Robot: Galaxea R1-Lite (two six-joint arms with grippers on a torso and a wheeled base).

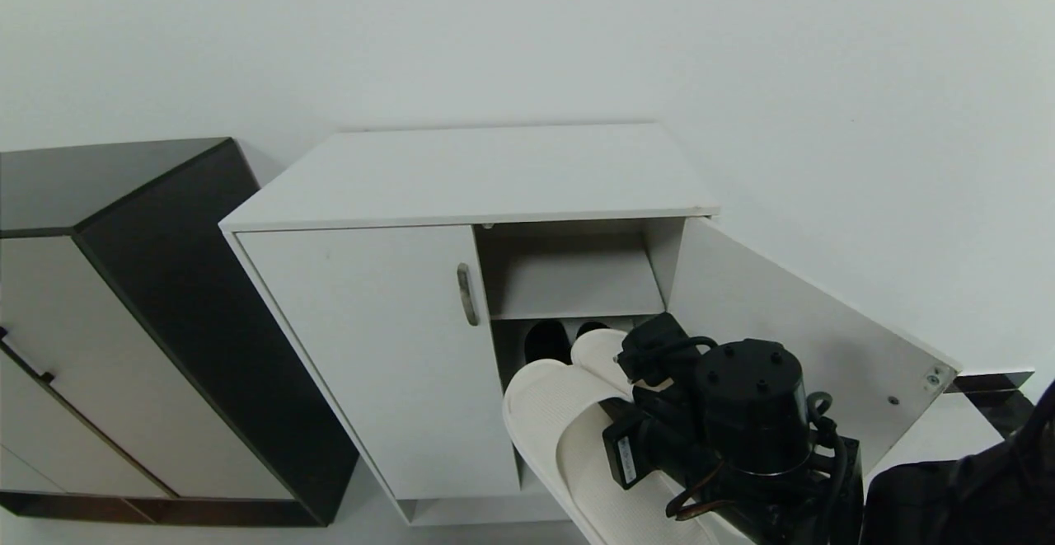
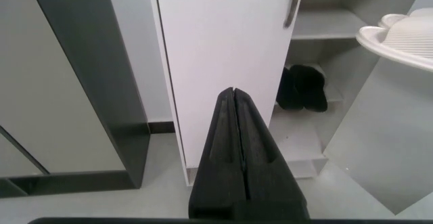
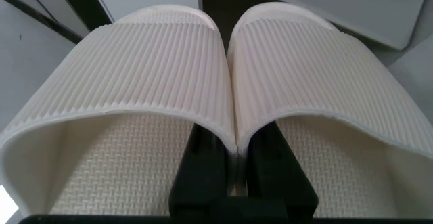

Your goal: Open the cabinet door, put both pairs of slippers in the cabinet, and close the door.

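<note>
The white cabinet [image 1: 486, 174] has its right door [image 1: 791, 322] swung open and its left door [image 1: 371, 347] closed. A black pair of slippers [image 2: 303, 88] lies on the lower shelf inside, also seen in the head view as the black slippers [image 1: 547, 340]. My right gripper [image 3: 233, 163] is shut on the inner edges of a white pair of slippers [image 3: 223, 68], held side by side in front of the open compartment, toes toward it; the head view shows the white slippers [image 1: 560, 421] too. My left gripper [image 2: 233, 105] is shut and holds nothing, low in front of the closed door.
A dark-sided cabinet with pale doors [image 1: 124, 314] stands to the left of the white one. An upper shelf [image 1: 573, 281] sits above the black slippers. The open door flanks the compartment on the right. Bare pale floor [image 2: 162, 190] lies in front.
</note>
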